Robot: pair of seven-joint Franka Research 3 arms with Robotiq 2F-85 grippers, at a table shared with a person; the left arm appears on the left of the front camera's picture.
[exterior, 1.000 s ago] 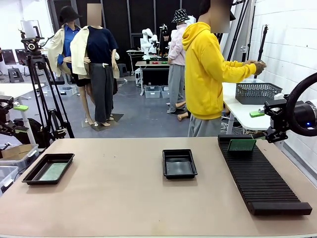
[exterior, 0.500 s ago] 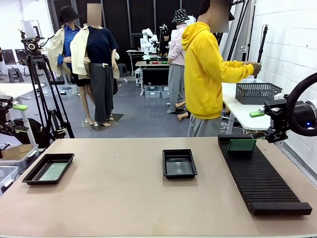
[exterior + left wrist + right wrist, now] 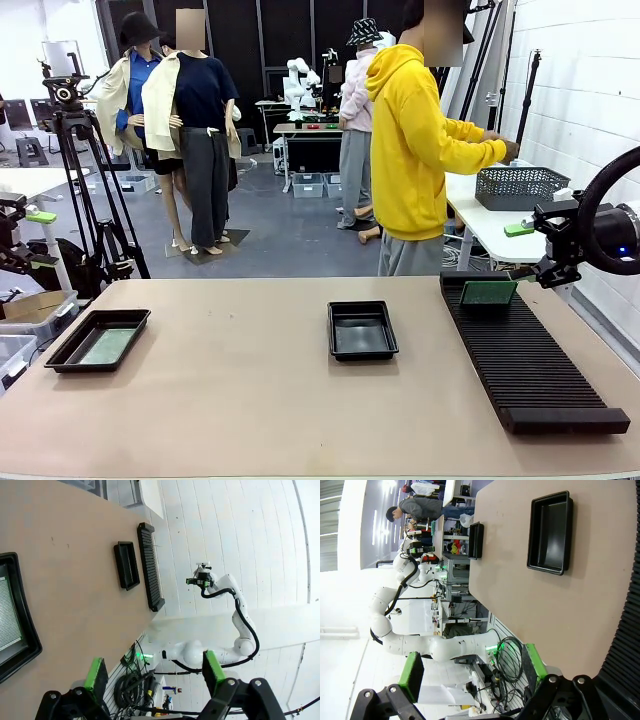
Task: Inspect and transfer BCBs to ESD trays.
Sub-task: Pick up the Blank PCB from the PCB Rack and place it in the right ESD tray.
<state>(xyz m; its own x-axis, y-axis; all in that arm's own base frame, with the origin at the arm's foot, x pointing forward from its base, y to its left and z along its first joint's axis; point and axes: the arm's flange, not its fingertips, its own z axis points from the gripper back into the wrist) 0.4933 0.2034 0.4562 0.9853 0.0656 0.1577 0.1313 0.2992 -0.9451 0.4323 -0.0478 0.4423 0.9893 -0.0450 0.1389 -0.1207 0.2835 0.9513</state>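
Two black ESD trays lie on the tan table. The left tray (image 3: 60, 352) holds a green BCB (image 3: 107, 346); the middle tray (image 3: 362, 330) has a bare floor. Another BCB (image 3: 489, 293) stands upright at the far end of the black slotted rack (image 3: 530, 365). My right gripper (image 3: 535, 250) hovers open just right of that board, off the table's far right corner. My left gripper (image 3: 30, 240) hangs open beyond the table's left edge. In the left wrist view my gripper (image 3: 154, 670) is open, with the left tray (image 3: 27, 630) in view. In the right wrist view my gripper (image 3: 472, 670) is open, with the middle tray (image 3: 551, 532) ahead.
A person in a yellow hoodie (image 3: 415, 150) stands at the far side, turned right with a hand at a grey mesh basket (image 3: 520, 186) on a white side table. A camera tripod (image 3: 85, 180) stands at far left.
The person's outstretched hand has dropped down toward the mesh basket. Both arms, the trays and the boards have stayed still.
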